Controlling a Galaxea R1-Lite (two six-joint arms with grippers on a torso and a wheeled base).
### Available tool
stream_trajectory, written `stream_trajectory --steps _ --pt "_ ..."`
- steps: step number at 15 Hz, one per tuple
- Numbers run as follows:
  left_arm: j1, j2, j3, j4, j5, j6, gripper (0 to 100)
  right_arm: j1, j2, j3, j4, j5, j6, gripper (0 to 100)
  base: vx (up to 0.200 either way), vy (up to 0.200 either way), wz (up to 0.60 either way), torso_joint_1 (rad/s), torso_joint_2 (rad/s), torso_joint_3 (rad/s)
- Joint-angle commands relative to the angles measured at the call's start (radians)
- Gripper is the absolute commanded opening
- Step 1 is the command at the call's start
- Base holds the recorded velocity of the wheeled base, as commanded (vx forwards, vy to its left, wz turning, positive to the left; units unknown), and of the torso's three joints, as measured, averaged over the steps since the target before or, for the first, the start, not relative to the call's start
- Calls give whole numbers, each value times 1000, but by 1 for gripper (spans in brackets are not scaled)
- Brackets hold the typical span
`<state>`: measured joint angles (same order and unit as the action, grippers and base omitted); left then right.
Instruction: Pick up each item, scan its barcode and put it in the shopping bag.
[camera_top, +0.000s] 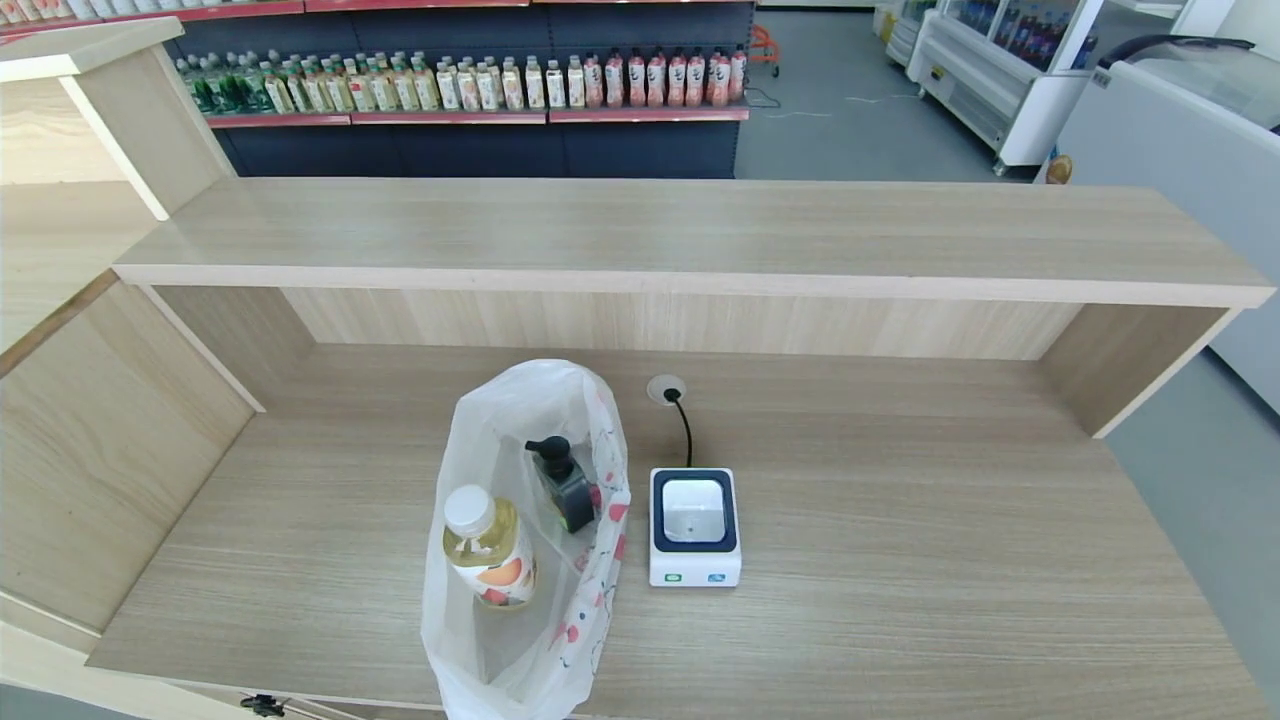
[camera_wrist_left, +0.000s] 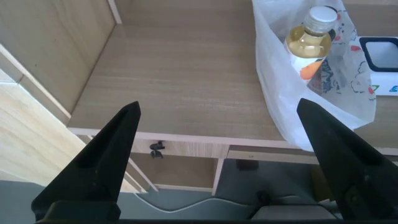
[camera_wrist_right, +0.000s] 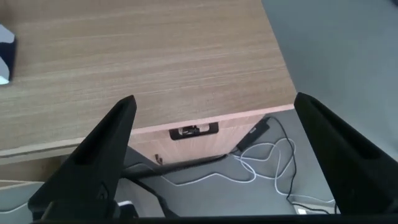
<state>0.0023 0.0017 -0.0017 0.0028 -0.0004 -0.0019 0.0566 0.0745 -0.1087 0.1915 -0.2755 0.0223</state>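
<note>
Hanging just off the near edge of the counter (camera_wrist_left: 180, 68), the left gripper (camera_wrist_left: 227, 155) has its jaws spread wide, released and touching nothing. The right gripper (camera_wrist_right: 217, 155) hangs the same way farther along that edge, jaws wide apart, nothing between them. On the counter near the front stands the shopping bag (camera_top: 470, 640), its mouth open and its bottom cut off at the picture's edge. Inside it a white-capped drink bottle (camera_top: 488, 545) stands upright, and behind it a dark pump bottle (camera_top: 562, 485) whose lower part blurs behind the plastic. Just beside the bag sits the scanner (camera_top: 694, 525), with its black cable (camera_top: 684, 425) running back to a grommet. Beyond the raised ledge (camera_top: 700, 230), shelves of bottles (camera_top: 470, 85) are too small to tell apart.
</note>
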Motion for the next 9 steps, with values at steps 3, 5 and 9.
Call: stream_trajectory --steps 3,5,9 --pt "1 -2 0 0 0 -1 100 0 7 0 0 2 -21 100 0 0 0 0 0 0" --pt "1 -2 0 0 0 -1 100 3 7 1 0 15 -27 100 0 0 0 0 0 0" --pt "1 -2 0 0 0 -1 100 -103 4 70 -145 216 -38 100 0 0 0 0 0 0"
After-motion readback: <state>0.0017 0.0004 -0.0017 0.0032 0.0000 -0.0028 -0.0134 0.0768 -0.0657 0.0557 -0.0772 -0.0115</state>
